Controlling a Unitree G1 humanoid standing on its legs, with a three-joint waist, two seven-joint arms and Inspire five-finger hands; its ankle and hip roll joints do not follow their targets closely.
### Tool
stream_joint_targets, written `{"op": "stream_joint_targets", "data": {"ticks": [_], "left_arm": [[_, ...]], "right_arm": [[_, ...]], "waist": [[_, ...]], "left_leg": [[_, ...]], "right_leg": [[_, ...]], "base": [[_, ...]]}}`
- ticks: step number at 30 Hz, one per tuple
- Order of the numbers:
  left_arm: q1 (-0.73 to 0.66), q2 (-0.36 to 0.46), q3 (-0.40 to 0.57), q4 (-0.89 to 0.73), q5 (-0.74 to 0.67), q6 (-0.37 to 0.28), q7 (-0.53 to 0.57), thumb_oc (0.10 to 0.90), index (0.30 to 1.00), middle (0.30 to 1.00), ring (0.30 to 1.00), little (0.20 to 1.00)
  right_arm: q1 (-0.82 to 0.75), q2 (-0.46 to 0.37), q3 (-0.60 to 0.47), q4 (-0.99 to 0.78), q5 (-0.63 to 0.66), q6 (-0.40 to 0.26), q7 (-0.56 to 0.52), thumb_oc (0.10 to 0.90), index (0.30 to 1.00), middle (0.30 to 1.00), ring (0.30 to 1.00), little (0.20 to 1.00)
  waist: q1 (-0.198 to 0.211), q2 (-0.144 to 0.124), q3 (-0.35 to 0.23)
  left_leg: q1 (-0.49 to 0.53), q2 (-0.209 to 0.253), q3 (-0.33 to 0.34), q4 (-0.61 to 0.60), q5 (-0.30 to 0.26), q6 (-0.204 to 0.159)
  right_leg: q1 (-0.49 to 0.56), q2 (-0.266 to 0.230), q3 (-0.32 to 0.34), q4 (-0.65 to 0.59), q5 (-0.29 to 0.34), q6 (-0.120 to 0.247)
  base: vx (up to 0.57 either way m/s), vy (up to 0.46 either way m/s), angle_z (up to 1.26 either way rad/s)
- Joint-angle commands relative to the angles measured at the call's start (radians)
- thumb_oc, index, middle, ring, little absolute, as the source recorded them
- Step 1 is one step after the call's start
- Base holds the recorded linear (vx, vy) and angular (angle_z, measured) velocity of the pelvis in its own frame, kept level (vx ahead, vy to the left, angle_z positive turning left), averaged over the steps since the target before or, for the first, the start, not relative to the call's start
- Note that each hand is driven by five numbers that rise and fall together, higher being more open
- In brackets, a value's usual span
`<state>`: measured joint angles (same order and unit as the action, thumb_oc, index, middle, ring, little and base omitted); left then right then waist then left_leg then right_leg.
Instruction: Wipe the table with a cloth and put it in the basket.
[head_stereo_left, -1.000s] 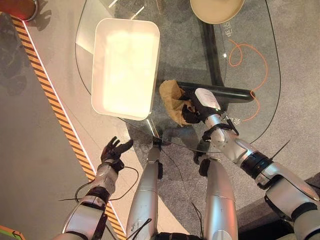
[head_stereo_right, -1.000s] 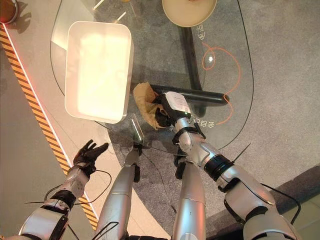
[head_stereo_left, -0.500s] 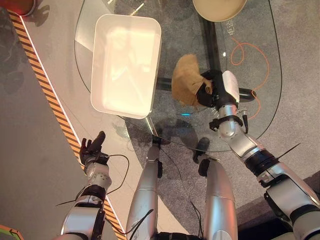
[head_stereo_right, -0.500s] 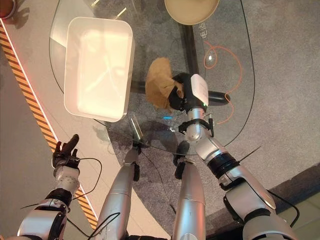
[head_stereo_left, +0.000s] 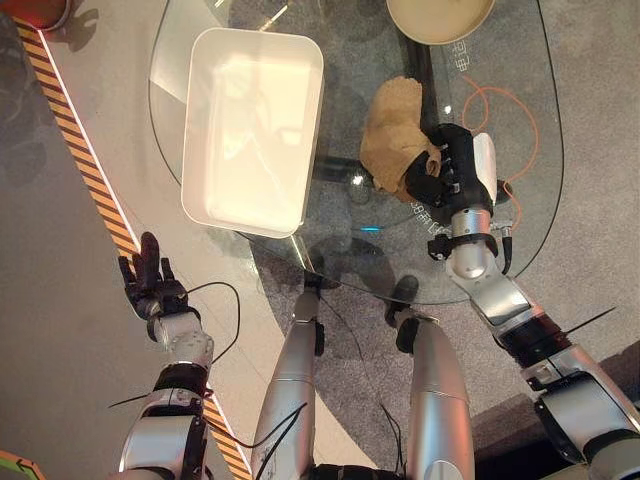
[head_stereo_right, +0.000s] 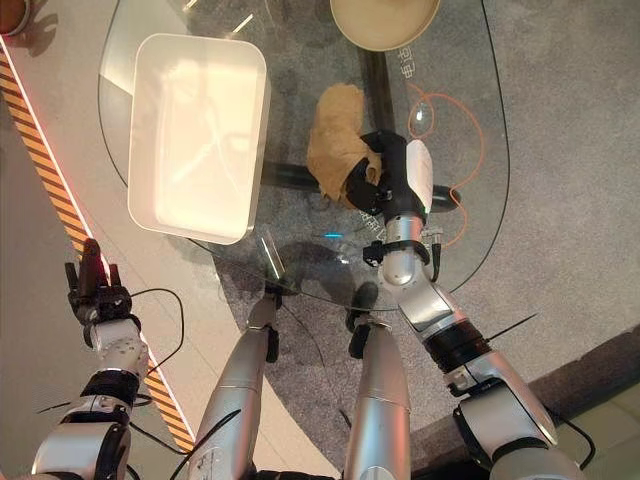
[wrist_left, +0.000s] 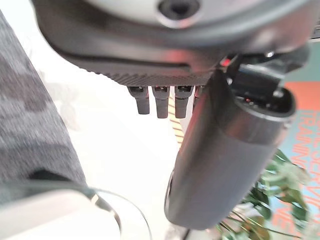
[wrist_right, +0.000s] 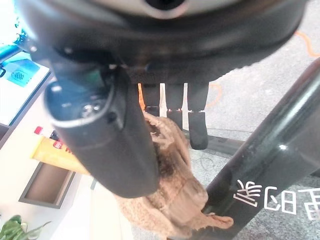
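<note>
A crumpled tan cloth (head_stereo_left: 392, 132) is held bunched above the glass table (head_stereo_left: 345, 225), right of the basket. My right hand (head_stereo_left: 443, 172) grips the cloth's right side, fingers and thumb curled into it; the right wrist view shows the cloth (wrist_right: 175, 200) under the thumb and fingers. The white rectangular basket (head_stereo_left: 200, 195) stands on the table's left part and holds nothing. My left hand (head_stereo_left: 148, 283) is raised off the table over the floor at the lower left, fingers straight and spread; its fingers (wrist_left: 161, 102) also look straight in the left wrist view.
A round beige bowl (head_stereo_left: 440, 18) sits at the table's far edge. An orange cable (head_stereo_left: 500, 110) loops under the glass on the right. A black and orange striped line (head_stereo_left: 80, 160) runs along the floor to the left of the table.
My right hand has lifted the cloth and carried it away from me and to the right above the glass. My left hand has swung out to the left and turned its fingers upward.
</note>
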<state>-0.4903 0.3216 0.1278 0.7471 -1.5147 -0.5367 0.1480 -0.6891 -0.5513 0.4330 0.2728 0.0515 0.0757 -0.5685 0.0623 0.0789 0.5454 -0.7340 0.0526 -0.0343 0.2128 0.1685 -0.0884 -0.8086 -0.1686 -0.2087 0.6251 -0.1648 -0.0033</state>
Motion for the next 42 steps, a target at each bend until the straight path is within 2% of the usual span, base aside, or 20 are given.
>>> {"op": "stream_joint_targets", "data": {"ticks": [1, 6, 12, 16, 17, 24, 26, 27, 30, 42], "left_arm": [[0.038, 0.086, 0.056, -0.086, 0.026, -0.139, -0.059, 0.8, 0.9, 0.9, 0.9, 0.9], [0.002, 0.073, 0.044, -0.258, 0.168, -0.168, -0.008, 0.8, 0.9, 0.9, 0.9, 0.9], [-0.009, 0.009, 0.011, -0.418, 0.283, -0.165, -0.086, 0.8, 0.9, 0.9, 0.9, 0.9], [0.001, -0.021, -0.022, -0.543, 0.363, -0.102, -0.109, 0.8, 0.9, 0.9, 0.9, 0.9], [-0.001, -0.019, -0.036, -0.581, 0.37, -0.063, -0.13, 0.8, 0.9, 0.9, 0.9, 0.9], [0.002, -0.007, -0.084, -0.676, 0.377, 0.048, -0.209, 0.8, 0.9, 0.9, 0.9, 0.9], [0.001, -0.003, -0.092, -0.689, 0.38, 0.064, -0.213, 0.8, 0.9, 0.9, 0.9, 0.9], [-0.005, 0.006, -0.108, -0.699, 0.391, 0.101, -0.219, 0.8, 0.9, 0.9, 0.9, 0.9], [-0.016, 0.017, -0.134, -0.702, 0.385, 0.14, -0.233, 0.8, 0.9, 0.9, 0.9, 0.9], [-0.094, 0.031, -0.2, -0.661, 0.367, 0.245, -0.278, 0.8, 0.9, 0.9, 0.9, 0.9]], "right_arm": [[-0.051, -0.011, -0.08, -0.218, -0.037, -0.152, -0.018, 0.1, 0.3, 0.3, 0.3, 0.2], [-0.032, 0.0, -0.116, -0.258, -0.06, -0.168, -0.007, 0.1, 0.3, 0.3, 0.3, 0.2], [-0.006, 0.023, -0.151, -0.298, -0.089, -0.198, 0.001, 0.1, 0.3, 0.3, 0.3, 0.2], [0.005, 0.044, -0.172, -0.327, -0.113, -0.211, 0.023, 0.1, 0.3, 0.3, 0.3, 0.2], [0.006, 0.047, -0.181, -0.346, -0.11, -0.215, 0.034, 0.1, 0.3, 0.3, 0.3, 0.2], [0.018, 0.06, -0.204, -0.417, -0.087, -0.258, 0.084, 0.1, 0.3, 0.3, 0.3, 0.2], [0.019, 0.062, -0.205, -0.429, -0.079, -0.264, 0.092, 0.1, 0.3, 0.3, 0.3, 0.2], [0.018, 0.064, -0.203, -0.444, -0.071, -0.275, 0.102, 0.1, 0.3, 0.3, 0.3, 0.2], [0.013, 0.065, -0.199, -0.465, -0.063, -0.286, 0.107, 0.1, 0.3, 0.3, 0.3, 0.2], [-0.023, 0.06, -0.182, -0.481, -0.03, -0.303, 0.107, 0.1, 0.3, 0.3, 0.3, 0.2]], "waist": [[-0.016, -0.005, -0.025], [-0.017, -0.007, -0.025], [-0.017, -0.014, -0.025], [-0.015, -0.016, -0.025], [-0.017, -0.018, -0.025], [-0.024, -0.022, -0.025], [-0.025, -0.022, -0.025], [-0.028, -0.022, -0.025], [-0.032, -0.023, -0.025], [-0.05, -0.041, -0.025]], "left_leg": [[0.006, -0.042, 0.063, 0.128, -0.135, 0.051], [0.004, -0.043, 0.065, 0.128, -0.138, 0.051], [-0.001, -0.041, 0.066, 0.125, -0.138, 0.051], [0.002, -0.042, 0.067, 0.12, -0.141, 0.052], [0.003, -0.042, 0.069, 0.12, -0.141, 0.053], [0.013, -0.039, 0.076, 0.118, -0.143, 0.051], [0.013, -0.039, 0.077, 0.116, -0.143, 0.051], [0.014, -0.038, 0.078, 0.118, -0.144, 0.05], [0.021, -0.037, 0.08, 0.116, -0.143, 0.05], [0.027, -0.027, 0.086, 0.116, -0.141, 0.046]], "right_leg": [[0.03, 0.037, 0.043, -0.139, 0.086, 0.043], [0.032, 0.04, 0.046, -0.14, 0.086, 0.047], [0.034, 0.044, 0.046, -0.151, 0.094, 0.053], [0.041, 0.046, 0.045, -0.16, 0.1, 0.058], [0.043, 0.046, 0.044, -0.163, 0.102, 0.06], [0.058, 0.046, 0.044, -0.175, 0.11, 0.066], [0.059, 0.047, 0.045, -0.177, 0.111, 0.067], [0.06, 0.047, 0.046, -0.177, 0.112, 0.068], [0.067, 0.049, 0.048, -0.177, 0.114, 0.07], [0.073, 0.055, 0.055, -0.183, 0.12, 0.077]], "base": [[0.0, 0.0, 0.0], [0.0, -0.022, 0.0], [-0.01, -0.04, -0.01], [0.0, -0.039, 0.01], [-0.01, -0.034, -0.01], [0.0, -0.005, 0.0], [0.0, 0.0, 0.0], [0.0, 0.0, 0.0], [0.0, 0.0, 0.0], [0.0, -0.003, 0.0]]}}
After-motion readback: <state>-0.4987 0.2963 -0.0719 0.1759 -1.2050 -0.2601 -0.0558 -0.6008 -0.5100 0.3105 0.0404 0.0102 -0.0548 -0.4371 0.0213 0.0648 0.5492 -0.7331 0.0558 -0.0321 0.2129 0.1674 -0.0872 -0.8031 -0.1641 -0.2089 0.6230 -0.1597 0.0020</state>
